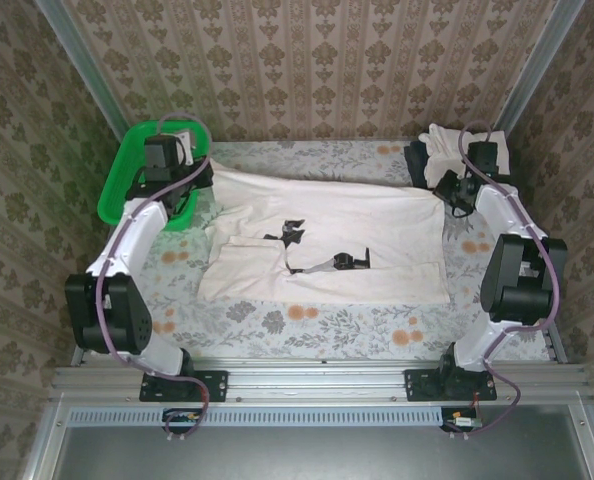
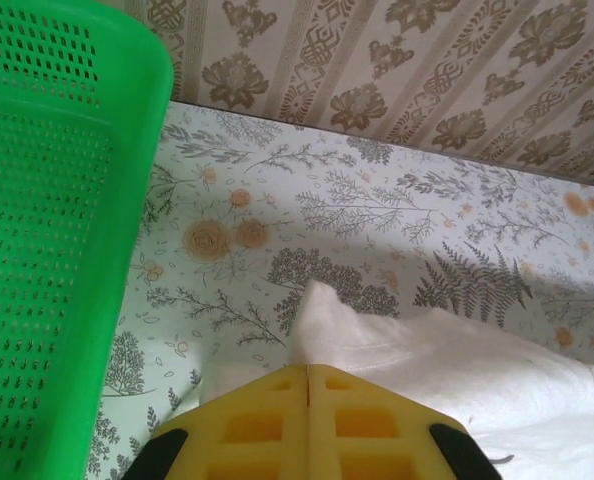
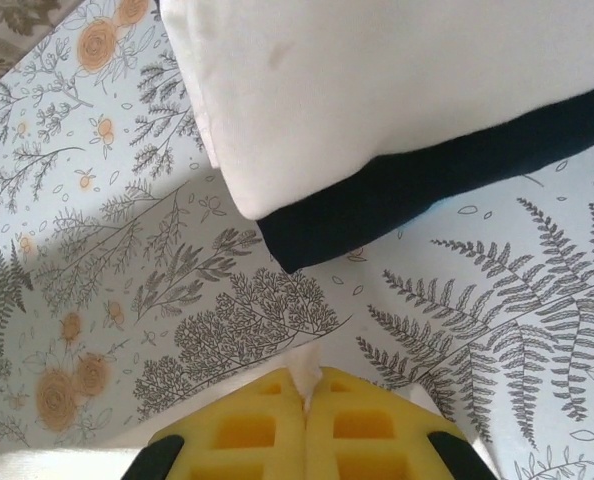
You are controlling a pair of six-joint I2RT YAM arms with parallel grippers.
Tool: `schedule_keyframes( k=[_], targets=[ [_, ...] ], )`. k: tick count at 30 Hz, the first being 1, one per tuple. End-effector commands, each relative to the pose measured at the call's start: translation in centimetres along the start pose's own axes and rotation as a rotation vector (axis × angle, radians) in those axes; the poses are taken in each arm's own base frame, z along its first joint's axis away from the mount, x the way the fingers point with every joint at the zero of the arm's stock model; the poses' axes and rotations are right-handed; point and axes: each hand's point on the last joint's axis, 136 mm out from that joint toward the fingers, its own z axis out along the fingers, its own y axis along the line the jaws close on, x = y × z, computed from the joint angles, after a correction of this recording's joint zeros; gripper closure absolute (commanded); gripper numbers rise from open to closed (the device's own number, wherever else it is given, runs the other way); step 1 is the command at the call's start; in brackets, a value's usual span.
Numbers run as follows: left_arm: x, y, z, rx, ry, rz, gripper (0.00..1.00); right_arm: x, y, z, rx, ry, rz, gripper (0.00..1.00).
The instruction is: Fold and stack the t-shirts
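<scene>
A cream-white t-shirt (image 1: pixel 327 235) lies spread out across the middle of the table, with dark marks near its centre. My left gripper (image 1: pixel 199 183) is shut on its far left corner; in the left wrist view the yellow fingers (image 2: pixel 308 368) pinch the white cloth (image 2: pixel 457 370), which rises to a peak at the tips. My right gripper (image 1: pixel 445 190) is shut on the far right corner, and a small tuft of cloth (image 3: pixel 307 368) pokes out between its shut fingers (image 3: pixel 306 388). At the back right a folded white t-shirt (image 3: pixel 377 80) rests on a folded dark navy one (image 3: pixel 417 185).
A green mesh basket (image 1: pixel 127 180) stands at the back left, close beside my left gripper, and its wall (image 2: pixel 57 230) takes up the left of the left wrist view. The folded stack (image 1: pixel 435 148) sits just beyond my right gripper. Patterned walls enclose the flowered table (image 1: pixel 307 325).
</scene>
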Motion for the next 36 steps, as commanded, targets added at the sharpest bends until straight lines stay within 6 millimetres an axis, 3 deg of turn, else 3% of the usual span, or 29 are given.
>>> schedule_keyframes(
  k=[1,4,7,10,15,18,25,28,30,31,36],
  targets=[
    [3.5,1.4,-2.8,-0.053,0.028,-0.023,1.00,3.4,-1.3,-0.4,0.012,0.066,0.043,0.96],
    [9.1,3.0,-4.6,-0.107,0.082,-0.067,1.00,6.8,-2.7,-0.4,0.031,0.135,0.081,0.96],
    [13.2,4.3,-6.1,-0.153,0.116,-0.109,1.00,9.2,-3.6,-0.4,0.034,0.173,0.100,0.96],
    [16.0,5.4,-6.7,-0.190,0.141,-0.132,1.00,10.3,-4.4,-0.4,0.051,0.177,0.113,0.95],
    [18.9,6.2,-6.1,-0.206,0.203,-0.156,1.00,10.4,-5.0,0.0,0.080,0.186,0.097,0.94],
    [16.9,5.4,-5.0,-0.160,0.168,-0.150,1.00,8.7,-4.0,0.5,0.054,0.175,0.097,0.94],
    [4.6,2.2,-0.5,-0.064,0.065,-0.053,1.00,0.5,-1.2,0.4,0.058,0.049,0.027,0.94],
    [1.4,1.4,-0.4,-0.059,0.041,-0.029,1.00,-1.3,-0.4,0.3,0.044,0.030,-0.020,0.94],
    [1.6,1.6,-1.0,-0.074,0.038,-0.020,1.00,-1.1,-0.8,0.4,0.058,0.032,-0.035,0.93],
    [2.3,1.8,-1.4,-0.081,0.040,-0.020,1.00,-0.1,-1.3,0.4,0.072,0.065,-0.037,0.93],
    [10.3,3.7,-3.4,-0.129,0.093,-0.129,1.00,4.9,-3.6,0.7,0.093,0.153,0.008,0.92]
  ],
)
